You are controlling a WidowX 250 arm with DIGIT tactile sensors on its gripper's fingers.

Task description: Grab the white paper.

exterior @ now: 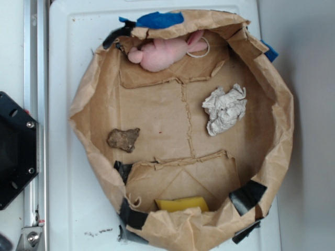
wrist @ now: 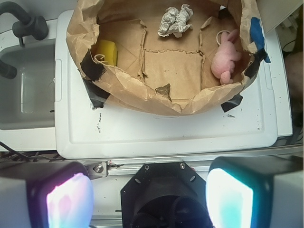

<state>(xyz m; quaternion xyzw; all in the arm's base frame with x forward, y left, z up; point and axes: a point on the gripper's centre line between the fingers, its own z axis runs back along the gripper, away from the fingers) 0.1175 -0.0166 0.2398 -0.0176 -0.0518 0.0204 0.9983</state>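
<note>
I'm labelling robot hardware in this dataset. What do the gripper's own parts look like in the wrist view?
Only the gripper shows, at the bottom edge. Its two fingers are blurred, blocky pads that look pale and translucent, tinted pink-violet on one and teal on the other, with grey outer edges. No cables or markings on the gripper can be made out. The black angular piece with screws between them looks like the robot's base.

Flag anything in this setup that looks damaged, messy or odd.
The brown paper bin is torn and ragged at its rim, patched with black tape and blue tape. Dark crumbs lie on the white lid outside it. The white paper is crumpled but lies clear.
</note>
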